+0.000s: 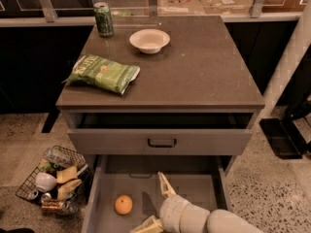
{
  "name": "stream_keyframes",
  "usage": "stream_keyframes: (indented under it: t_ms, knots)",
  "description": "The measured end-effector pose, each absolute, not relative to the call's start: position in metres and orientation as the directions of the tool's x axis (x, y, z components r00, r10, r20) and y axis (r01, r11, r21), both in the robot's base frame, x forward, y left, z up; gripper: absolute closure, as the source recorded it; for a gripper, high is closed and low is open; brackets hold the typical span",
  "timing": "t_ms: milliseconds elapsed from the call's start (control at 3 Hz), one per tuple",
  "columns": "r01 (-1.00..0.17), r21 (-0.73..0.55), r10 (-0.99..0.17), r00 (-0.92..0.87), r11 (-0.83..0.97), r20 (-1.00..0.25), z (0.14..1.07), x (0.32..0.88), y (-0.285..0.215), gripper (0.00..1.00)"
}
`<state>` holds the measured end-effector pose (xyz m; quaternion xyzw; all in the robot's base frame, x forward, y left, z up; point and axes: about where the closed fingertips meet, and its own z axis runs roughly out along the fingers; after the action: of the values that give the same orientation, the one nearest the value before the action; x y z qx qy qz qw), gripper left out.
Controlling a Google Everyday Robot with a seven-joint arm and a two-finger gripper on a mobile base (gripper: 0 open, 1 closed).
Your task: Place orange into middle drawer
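The orange (123, 205) lies on the grey floor of the pulled-out middle drawer (194, 191), left of centre. My gripper (156, 203) is over the same drawer, just right of the orange and apart from it. Its fingers (165, 184) are spread wide open and hold nothing. One finger points toward the drawer's back, the other sits at the bottom edge of the view. The white arm comes in from the lower right.
Above, the drawer with the grey front and black handle (162, 142) is slightly open. On the cabinet top (204, 67) are a green chip bag (104, 73), a white bowl (149, 40) and a green can (103, 19). A wire basket (53, 178) of items stands on the floor at left.
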<state>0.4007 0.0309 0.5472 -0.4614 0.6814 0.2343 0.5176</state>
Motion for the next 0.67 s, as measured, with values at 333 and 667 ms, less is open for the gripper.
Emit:
stream_keyframes:
  t_ms: [333, 667]
  knots:
    - [-0.814, -0.242, -0.403, 0.011, 0.528, -0.915, 0.592, 0.387, 0.003, 0.0]
    - [-0.763, -0.339, -0.422, 0.096, 0.55, -0.902, 0.647, 0.372, -0.012, 0.0]
